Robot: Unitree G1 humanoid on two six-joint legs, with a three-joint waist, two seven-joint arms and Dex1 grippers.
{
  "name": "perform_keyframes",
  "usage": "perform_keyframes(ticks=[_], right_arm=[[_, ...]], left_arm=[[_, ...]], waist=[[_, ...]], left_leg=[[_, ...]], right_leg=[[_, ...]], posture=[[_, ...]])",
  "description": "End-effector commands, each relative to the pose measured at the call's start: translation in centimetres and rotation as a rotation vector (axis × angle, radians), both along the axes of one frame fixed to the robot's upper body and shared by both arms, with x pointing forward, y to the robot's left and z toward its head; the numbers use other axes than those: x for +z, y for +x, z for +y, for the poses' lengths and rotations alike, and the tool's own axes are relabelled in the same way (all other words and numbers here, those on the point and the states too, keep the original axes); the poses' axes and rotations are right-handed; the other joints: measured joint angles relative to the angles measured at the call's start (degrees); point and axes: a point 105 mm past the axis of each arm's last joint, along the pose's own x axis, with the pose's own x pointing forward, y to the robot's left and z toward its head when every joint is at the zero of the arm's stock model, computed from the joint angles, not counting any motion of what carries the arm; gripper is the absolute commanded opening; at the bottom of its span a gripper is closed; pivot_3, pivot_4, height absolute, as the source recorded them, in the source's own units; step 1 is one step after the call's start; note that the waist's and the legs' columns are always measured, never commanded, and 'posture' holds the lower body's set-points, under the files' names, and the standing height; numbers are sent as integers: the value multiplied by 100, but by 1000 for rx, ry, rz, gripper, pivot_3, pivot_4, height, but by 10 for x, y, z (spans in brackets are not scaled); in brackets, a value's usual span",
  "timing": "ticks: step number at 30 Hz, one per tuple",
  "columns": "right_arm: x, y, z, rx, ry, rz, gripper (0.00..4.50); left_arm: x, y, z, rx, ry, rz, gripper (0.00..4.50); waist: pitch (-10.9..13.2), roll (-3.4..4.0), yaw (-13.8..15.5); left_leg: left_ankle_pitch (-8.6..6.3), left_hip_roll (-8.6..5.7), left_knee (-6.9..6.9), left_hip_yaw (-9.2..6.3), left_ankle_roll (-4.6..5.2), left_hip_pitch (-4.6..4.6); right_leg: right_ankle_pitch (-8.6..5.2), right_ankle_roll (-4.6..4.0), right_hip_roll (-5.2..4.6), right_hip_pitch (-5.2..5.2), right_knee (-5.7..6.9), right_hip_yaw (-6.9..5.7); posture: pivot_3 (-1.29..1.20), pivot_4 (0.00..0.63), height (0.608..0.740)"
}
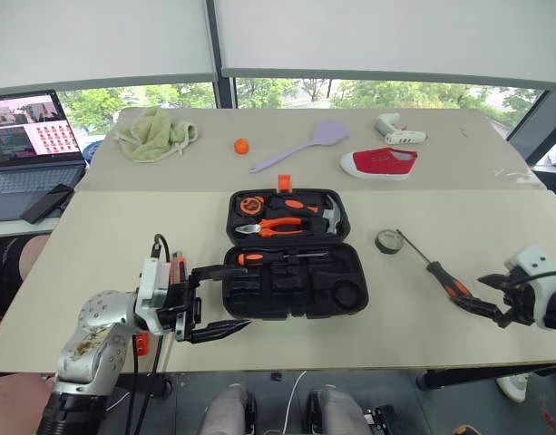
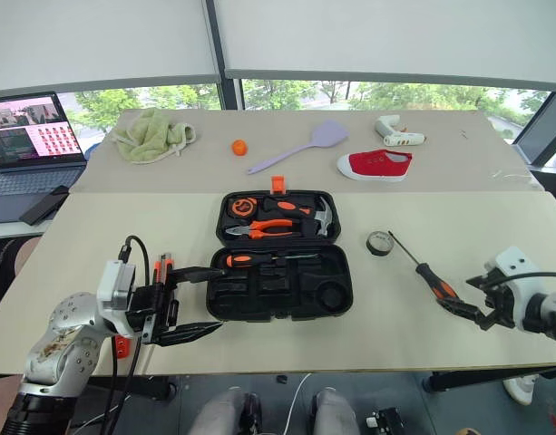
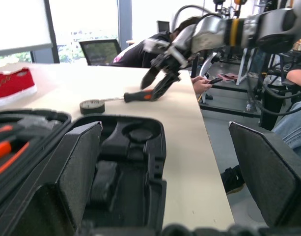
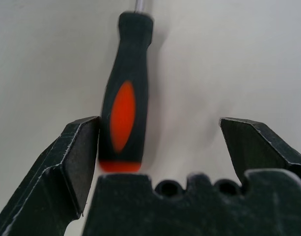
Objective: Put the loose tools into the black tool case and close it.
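Note:
The black tool case (image 1: 350, 288) lies open in the middle of the table. Pliers, a hammer and a tape measure sit in its far half, and one orange-and-black screwdriver (image 1: 259, 258) in its near half. My left gripper (image 1: 248, 296) is open at the case's near-left corner, holding nothing. A second screwdriver (image 1: 445, 276) lies on the table to the right. My right gripper (image 4: 159, 123) is open with its fingers either side of the handle end (image 4: 123, 113), one finger close against it. A dark tape roll (image 1: 388, 241) rests between the case and that screwdriver.
On the far table are a green cloth (image 1: 155, 134), an orange ball (image 1: 241, 145), a lilac spatula (image 1: 300, 149), a red shoe (image 1: 379, 163) and a white glue gun (image 1: 397, 134). A laptop (image 1: 28, 149) and phone (image 1: 46, 201) sit far left. People sit beyond the table's right end (image 3: 155, 46).

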Motion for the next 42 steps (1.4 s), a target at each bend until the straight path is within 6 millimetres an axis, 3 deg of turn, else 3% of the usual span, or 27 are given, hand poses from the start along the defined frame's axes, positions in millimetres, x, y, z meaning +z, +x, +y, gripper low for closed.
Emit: perform_keyframes(ticks=[1, 6, 10, 15, 18, 19, 21, 23, 25, 27, 31, 36, 42], right_arm=[[-3, 7, -1, 23, -17, 6, 3955], [-8, 10, -2, 37, -31, 35, 2347], [1, 4, -10, 19, -28, 9, 1102], [24, -3, -26, -17, -79, -59, 1020], [48, -1, -17, 68, -125, -130, 1020], [57, 2, -11, 100, -140, -156, 1020], [79, 17, 29, 264, -113, -233, 1020], [88, 24, 73, 431, -65, -251, 1020], [82, 22, 127, 658, -43, -202, 1020], [77, 23, 156, 767, -48, -168, 1020], [66, 42, 210, 909, -117, -151, 1020], [53, 51, 245, 1001, -190, -102, 1020], [43, 52, 251, 1036, -259, -44, 1020]], left_arm=[[12, -2, -7, -31, -18, -54, 4500], [15, -2, -13, -56, -21, -63, 4500], [16, -1, -12, -51, -22, -63, 4500], [15, 0, -10, -28, -24, -58, 4500], [15, 4, -2, 17, -17, -66, 4500], [15, 5, 2, 37, -14, -72, 4500], [16, 9, 14, 94, -5, -78, 4500], [14, 11, 25, 132, 13, -57, 4500], [5, 13, 39, 186, 40, 10, 4500], [-3, 15, 50, 225, 74, 52, 4500], [-14, 18, 75, 319, 207, 59, 4500], [-10, 14, 84, 365, 279, 48, 4500], [-5, 11, 64, 317, 319, 22, 4500]], waist=[[0, 0, -1], [0, -3, -15], [-1, -4, -2], [-1, -3, 38], [0, 0, -1], [0, 1, -24], [1, 1, -120], [3, 4, -212], [6, -1, -240], [6, -1, -260], [18, 10, -141], [25, 9, -54], [26, 8, -52]], left_leg=[[1, 0, 0, 0, -1, 0], [16, 1, 9, 1, -26, 4], [16, 2, 9, 1, -26, 4], [17, -1, 10, 3, -27, -2], [17, -1, 10, 7, -27, -6], [18, 0, 9, 8, -28, -5], [15, 7, 4, 8, -25, -1], [14, 21, -6, 11, -22, 6], [15, 26, -13, 0, -25, 12], [18, 39, -26, 0, -35, 22], [21, 29, -21, -7, -40, -6], [27, 13, 5, -1, -50, -35], [20, 1, 5, 4, -41, -45]], right_leg=[[0, 1, 0, 1, 0, -1], [3, 6, 0, 9, -1, -1], [4, 7, -3, 10, -1, -1], [3, 9, -11, 8, -2, -6], [2, 11, -12, 1, -1, -2], [2, 10, -10, 0, 0, -1], [2, 10, 0, -2, 0, 5], [3, 9, 15, -12, -1, 17], [2, 9, 25, -7, 0, 11], [-1, 3, 39, -9, 2, 12], [5, -22, 24, -33, 12, -12], [9, -16, -4, -37, 0, -24], [10, -5, -17, -38, -7, -26]], posture=[[0, 150, 740], [0, 150, 740], [0, 150, 740], [0, 150, 740], [0, 150, 740], [0, 150, 740], [0, 150, 740], [0, 150, 740], [0, 150, 740], [0, 150, 740], [0, 150, 740], [0, 150, 740], [0, 150, 740]])
